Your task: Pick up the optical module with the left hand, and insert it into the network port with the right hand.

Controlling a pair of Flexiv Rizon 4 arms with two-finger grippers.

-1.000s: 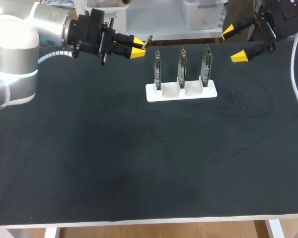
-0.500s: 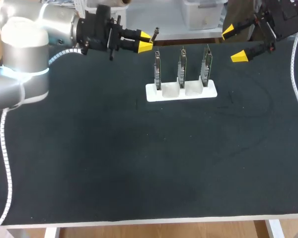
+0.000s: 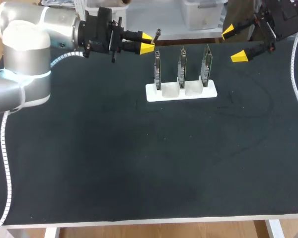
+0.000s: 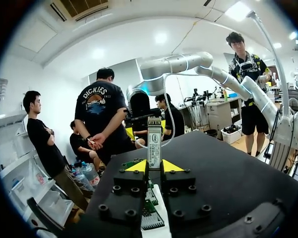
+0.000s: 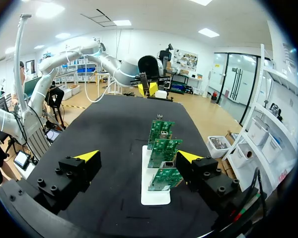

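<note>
The optical module (image 3: 157,34) is a slim silver bar sticking out past the yellow tips of my left gripper (image 3: 149,42), which is shut on it above the table's back edge, just left of the boards. From the left wrist, the module (image 4: 154,143) stands upright between the fingers of that gripper (image 4: 154,166). Three green circuit boards (image 3: 182,67) stand upright in a white holder (image 3: 181,92); their ports are small metal cages (image 5: 167,164). My right gripper (image 3: 234,44) hangs open to the right of the boards, with nothing in it. In its own view the right gripper (image 5: 138,156) looks down the row of boards (image 5: 162,152).
A white cable (image 3: 297,79) hangs down at the table's right edge. The black tabletop (image 3: 139,163) stretches in front of the holder to the near edge.
My left arm has carried the module to the right and a little further back, nearer the boards, mostly in the first half second. The right arm has not moved.
</note>
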